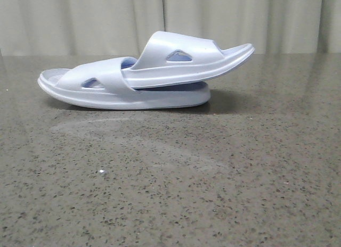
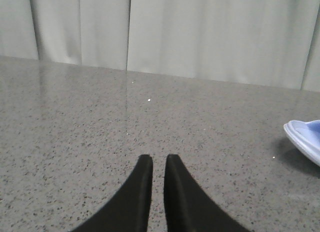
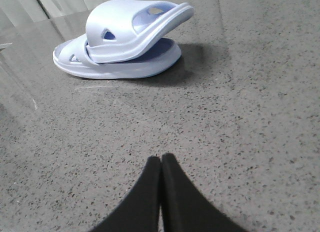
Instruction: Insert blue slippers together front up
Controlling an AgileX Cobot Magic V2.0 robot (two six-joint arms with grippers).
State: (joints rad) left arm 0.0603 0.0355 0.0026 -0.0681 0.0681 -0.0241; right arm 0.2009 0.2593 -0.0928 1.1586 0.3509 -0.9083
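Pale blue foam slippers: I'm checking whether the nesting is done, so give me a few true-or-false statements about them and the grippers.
1. One pale lavender-blue foam slipper is pushed under the strap of the other pale lavender-blue foam slipper. True.
2. The slippers lie side by side, apart. False: they are nested and touching.
3. The right gripper grips a slipper. False: it is shut on nothing, away from them.
4. The lower slipper rests on the speckled grey table. True.
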